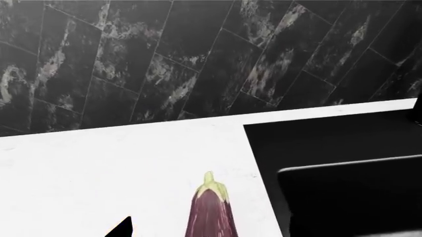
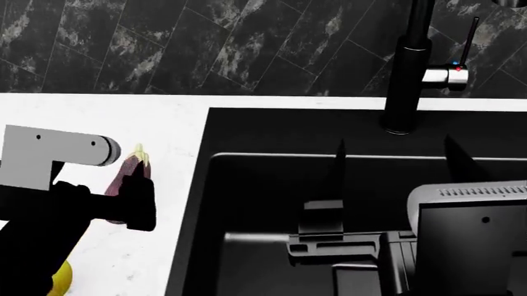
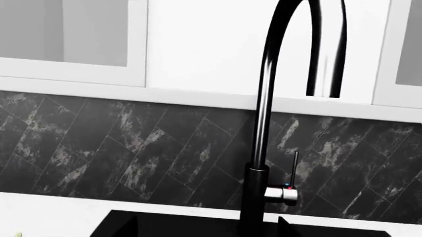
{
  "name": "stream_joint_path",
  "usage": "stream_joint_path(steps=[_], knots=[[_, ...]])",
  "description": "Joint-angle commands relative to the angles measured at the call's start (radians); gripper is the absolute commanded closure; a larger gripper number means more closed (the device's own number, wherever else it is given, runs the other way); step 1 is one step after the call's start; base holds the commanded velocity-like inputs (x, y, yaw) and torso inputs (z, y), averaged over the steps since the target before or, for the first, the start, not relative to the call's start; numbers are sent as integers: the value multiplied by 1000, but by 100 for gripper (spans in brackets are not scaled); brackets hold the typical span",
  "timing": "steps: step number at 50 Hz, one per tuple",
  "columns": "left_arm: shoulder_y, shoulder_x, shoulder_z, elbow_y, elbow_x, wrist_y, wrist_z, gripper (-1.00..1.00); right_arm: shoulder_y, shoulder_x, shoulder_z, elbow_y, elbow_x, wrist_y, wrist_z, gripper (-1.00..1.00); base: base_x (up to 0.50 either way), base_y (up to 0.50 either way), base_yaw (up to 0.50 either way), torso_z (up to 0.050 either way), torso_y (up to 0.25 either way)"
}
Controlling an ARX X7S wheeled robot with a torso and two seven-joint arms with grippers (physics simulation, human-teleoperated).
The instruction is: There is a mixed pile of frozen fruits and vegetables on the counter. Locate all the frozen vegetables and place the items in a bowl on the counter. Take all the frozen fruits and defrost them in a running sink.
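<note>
The eggplant lies on the surface just beside the sink, long axis with stem cap toward the backsplash. The left fingers sit over its body, grip unclear; the right fingers stand wide over the sink.

Dark marble-look tiles, laid on a diagonal with pale grey veining, cover the back wall. Above them runs a white ledge, and over that, white-framed wall cabinets with greyish panels. Light is even, flat.
</note>
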Motion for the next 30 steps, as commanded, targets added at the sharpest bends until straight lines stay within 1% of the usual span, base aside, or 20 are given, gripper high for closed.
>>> stream_joint_path(steps=[1, 2, 5, 7, 12, 26, 30], knots=[[-66, 6, 53, -206, 46, 35, 12, -100, -13, 2, -6, 15, 4, -18, -2, -100, 0, 0, 0, 0, 0], [-67, 4, 54, -213, 44, 35, 14, -100, -13, 3, -6, 16, 6, -18, 0, -100, 0, 0, 0, 0, 0], [-80, 12, 54, -377, 55, 112, -1, -100, -24, 6, -34, 30, -11, -46, -1, -100, 0, 0, 0, 0, 0], [-89, 17, 49, -446, 53, 148, -4, -100, -36, 9, -55, 43, -24, -67, -5, -100, 0, 0, 0, 0, 0], [-105, 13, 61, -478, 47, 152, -5, -100, -39, 12, -66, 48, -23, -75, -3, -100, 0, 0, 0, 0, 0], [-148, 14, 94, -642, 38, 227, -16, -100, -44, 23, -75, 52, -13, -89, 11, -100, 0, 0, 0, 0, 0], [-151, 13, 86, -668, 35, 243, -31, -100, -46, 25, -78, 53, -10, -92, 14, -100, 0, 0, 0, 0, 0]])
